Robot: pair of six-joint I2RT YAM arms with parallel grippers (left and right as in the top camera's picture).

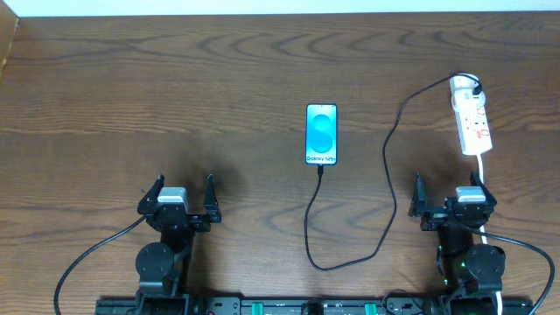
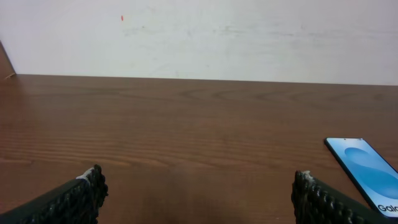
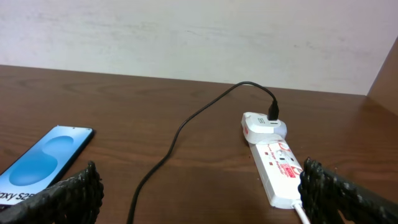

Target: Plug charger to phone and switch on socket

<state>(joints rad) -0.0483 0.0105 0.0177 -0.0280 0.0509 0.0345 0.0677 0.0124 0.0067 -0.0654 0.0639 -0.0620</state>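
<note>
The phone (image 1: 321, 134) lies flat mid-table, blue screen up; it also shows in the left wrist view (image 2: 365, 171) and the right wrist view (image 3: 46, 160). The black charger cable (image 1: 388, 175) runs from the white adapter on the socket (image 1: 471, 116), loops down near the front edge, and its tip (image 1: 320, 170) meets the phone's near end. The socket also shows in the right wrist view (image 3: 278, 163), with the cable (image 3: 180, 130) beside it. My left gripper (image 1: 179, 199) is open and empty, left of the phone. My right gripper (image 1: 453, 201) is open and empty, just in front of the socket.
A white cord (image 1: 482, 171) runs from the socket's near end past my right gripper. A pale wall (image 2: 199, 37) stands behind the table's far edge. The table's left edge (image 1: 9, 52) shows at the far left.
</note>
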